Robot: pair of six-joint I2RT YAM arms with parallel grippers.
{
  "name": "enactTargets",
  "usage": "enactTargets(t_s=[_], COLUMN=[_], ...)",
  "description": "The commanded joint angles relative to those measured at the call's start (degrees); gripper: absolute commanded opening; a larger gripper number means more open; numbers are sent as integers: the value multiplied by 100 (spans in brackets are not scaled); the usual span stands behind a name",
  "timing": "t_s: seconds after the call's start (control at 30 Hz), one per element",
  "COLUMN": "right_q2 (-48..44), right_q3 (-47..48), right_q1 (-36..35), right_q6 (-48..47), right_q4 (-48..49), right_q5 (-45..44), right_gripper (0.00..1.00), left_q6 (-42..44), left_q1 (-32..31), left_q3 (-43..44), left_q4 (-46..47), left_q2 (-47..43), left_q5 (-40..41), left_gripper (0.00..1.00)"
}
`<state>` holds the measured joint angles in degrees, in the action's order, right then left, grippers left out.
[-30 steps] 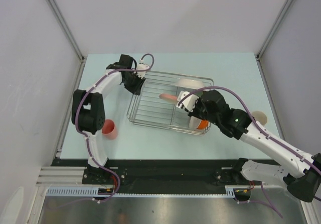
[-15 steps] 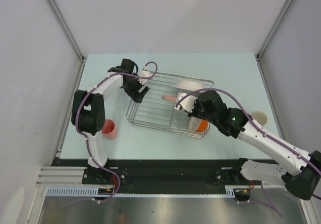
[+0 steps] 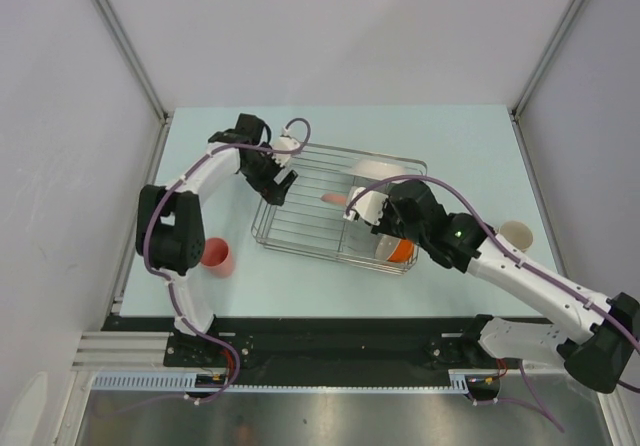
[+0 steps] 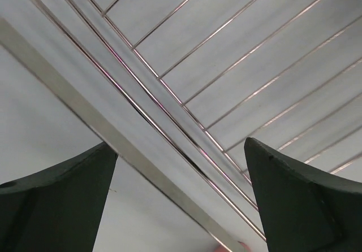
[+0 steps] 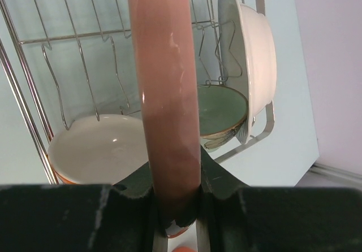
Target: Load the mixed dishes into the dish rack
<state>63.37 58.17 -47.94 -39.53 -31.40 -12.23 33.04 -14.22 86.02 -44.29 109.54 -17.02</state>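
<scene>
Black right gripper (image 5: 176, 221) pinched a pinkish plate (image 5: 164, 94) edge-on above the middle of the dish rack (image 3: 300, 216). Lowered off-line, its rim could strike a prong (image 5: 80, 65) and twist loose. Left gripper (image 4: 181, 198) gaped wide astride the rack's left rim.

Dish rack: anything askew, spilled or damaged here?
The dish rack sits skewed to the table, its left rim inside the open left gripper. The right gripper holds a pinkish plate edge-on. Nothing spilled or broken.
</scene>
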Motion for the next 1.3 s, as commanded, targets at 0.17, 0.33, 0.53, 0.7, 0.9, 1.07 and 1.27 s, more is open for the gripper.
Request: enactTargets(t_s=[0.17, 0.33, 0.53, 0.7, 0.9, 1.07, 1.27], right_q2=[245, 404, 807, 1150, 1283, 1082, 572], right_q3=[168, 168, 168, 168, 151, 151, 151], right_q1=[-101, -101, -57, 30, 66, 48, 48], right_q6=[-178, -117, 103, 402, 559, 850, 1149], right_q4=[617, 600, 582, 521, 328, 46, -24], right_q5=[-201, -192, -201, -69, -104, -122, -245], right_gripper=[0, 0, 0, 0, 8, 31, 81], left_q6=[-824, -1589, -2091, -2047, -2073, -2091, -2091], left_q1=[472, 1052, 1404, 1404, 1571, 1580, 1571], left_q3=[942, 1075, 838, 732, 750, 741, 758], left_q4=[-405, -81, 351, 316, 377, 404, 439], left_q2=[-863, -1013, -1171, -1101, -1092, -1057, -1004], left_q5=[-1716, -2752, -3150, -3167, -3141, -3045, -2860], left_gripper=[100, 100, 100, 100, 100, 100, 100])
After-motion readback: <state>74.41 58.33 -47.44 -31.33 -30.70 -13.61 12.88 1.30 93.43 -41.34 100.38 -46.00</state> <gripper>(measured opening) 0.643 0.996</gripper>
